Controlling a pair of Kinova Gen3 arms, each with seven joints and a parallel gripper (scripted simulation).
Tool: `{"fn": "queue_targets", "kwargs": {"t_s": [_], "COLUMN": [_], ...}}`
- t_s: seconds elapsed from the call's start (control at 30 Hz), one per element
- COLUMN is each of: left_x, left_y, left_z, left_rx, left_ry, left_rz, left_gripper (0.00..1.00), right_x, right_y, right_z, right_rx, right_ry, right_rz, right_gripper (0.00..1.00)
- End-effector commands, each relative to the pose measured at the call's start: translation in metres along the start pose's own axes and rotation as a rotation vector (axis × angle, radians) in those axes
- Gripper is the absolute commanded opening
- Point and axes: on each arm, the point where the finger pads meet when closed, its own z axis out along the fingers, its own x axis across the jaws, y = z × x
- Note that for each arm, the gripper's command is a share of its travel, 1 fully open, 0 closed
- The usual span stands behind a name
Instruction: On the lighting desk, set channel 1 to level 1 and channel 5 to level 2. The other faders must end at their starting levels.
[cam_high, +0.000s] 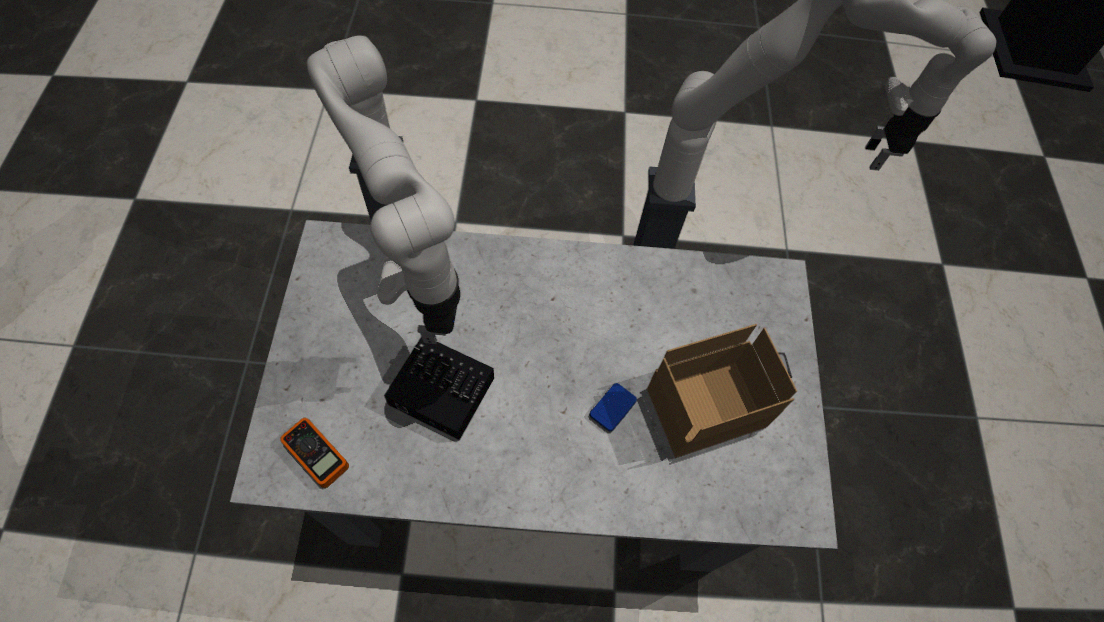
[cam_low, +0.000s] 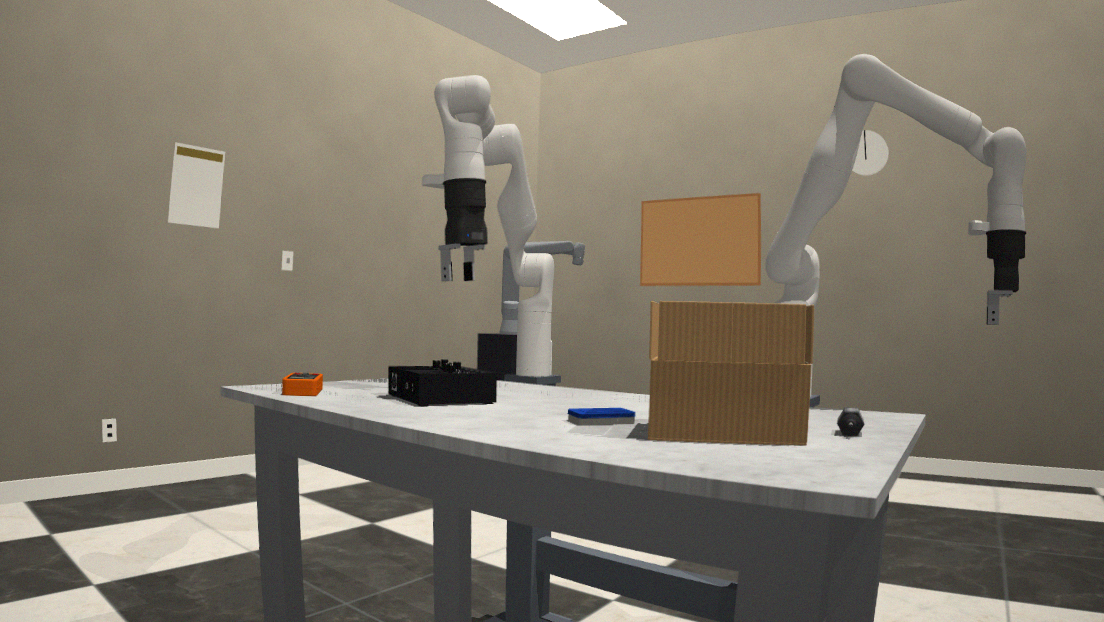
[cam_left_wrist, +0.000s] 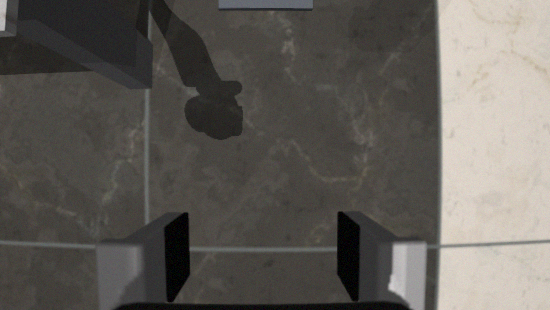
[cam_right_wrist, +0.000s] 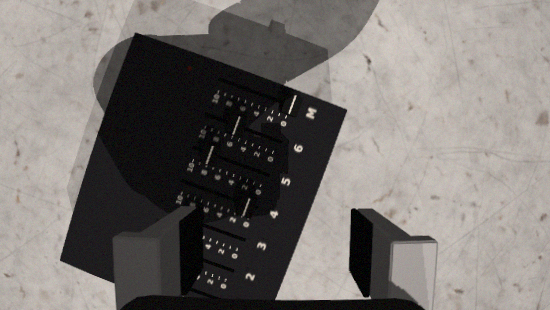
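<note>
On the marble-topped table (cam_high: 540, 494) (cam_low: 494, 421) (cam_right_wrist: 425, 125), a cardboard box (cam_high: 670, 409) (cam_low: 730, 401) stands right; the lighting desk (cam_high: 455, 413) (cam_low: 463, 387) (cam_right_wrist: 125, 125) lies left, between an orange multimeter (cam_high: 314, 452) (cam_low: 302, 384) and a blue block (cam_high: 613, 407) (cam_low: 601, 415). The right gripper (cam_high: 428, 337) (cam_low: 456, 274) (cam_right_wrist: 276, 239), released, hovers above the desk; the left gripper (cam_high: 875, 154) (cam_low: 992, 318) (cam_left_wrist: 263, 244), also released, hangs far right, beyond the table.

Multimeter (cam_high: 314, 452) (cam_low: 302, 384): orange, at the tabletop's eight o'clock in the top view
Blue-topped block (cam_high: 613, 407) (cam_low: 601, 415): flat, at the box's nine o'clock
Cardboard box (cam_high: 670, 417) (cam_low: 729, 401): open, upright, toward the tabletop's three o'clock
</note>
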Motion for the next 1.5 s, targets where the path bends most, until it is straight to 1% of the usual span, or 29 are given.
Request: {"fn": "queue_targets", "kwargs": {"t_s": [0.0, 0.1, 0.17, 0.43, 0.67, 0.73, 0.97, 1.17, 1.47], "left_x": [0.000, 0.000, 0.000, 0.000, 0.000, 0.000, 0.000, 0.000, 0.000], "left_y": [0.003, 0.003, 0.003, 0.003, 0.003, 0.003, 0.003, 0.003, 0.003], "left_z": [-0.001, -0.001, -0.001, -0.001, -0.001, -0.001, -0.001, -0.001, -0.001], "left_rx": [-0.012, -0.012, -0.012, -0.012, -0.012, -0.012, -0.012, -0.012, -0.012], "left_ry": [-0.004, -0.004, -0.004, -0.004, -0.004, -0.004, -0.004, -0.004, -0.004], "left_rz": [0.007, 0.007, 0.007, 0.007, 0.007, 0.007, 0.007, 0.007, 0.007], "left_gripper": [1.00, 1.00, 1.00, 1.00, 1.00, 1.00, 1.00, 1.00, 1.00], "right_x": [0.004, 0.006, 0.006, 0.012, 0.018, 0.018, 0.023, 0.027, 0.030], "right_y": [-0.003, -0.001, -0.001, 0.005, 0.011, 0.011, 0.016, 0.019, 0.022], "right_z": [-0.009, -0.012, -0.012, -0.020, -0.026, -0.026, -0.032, -0.035, -0.038], "right_rx": [0.004, 0.004, 0.004, 0.003, 0.002, 0.002, 0.003, 0.003, 0.004], "right_ry": [-0.001, 0.002, 0.002, 0.008, 0.011, 0.011, 0.014, 0.015, 0.016], "right_rz": [-0.140, -0.256, -0.256, -0.547, -0.768, -0.768, -0.946, -1.062, -1.153], "right_gripper": [1.00, 1.00, 1.00, 1.00, 1.00, 1.00, 1.00, 1.00, 1.00]}}
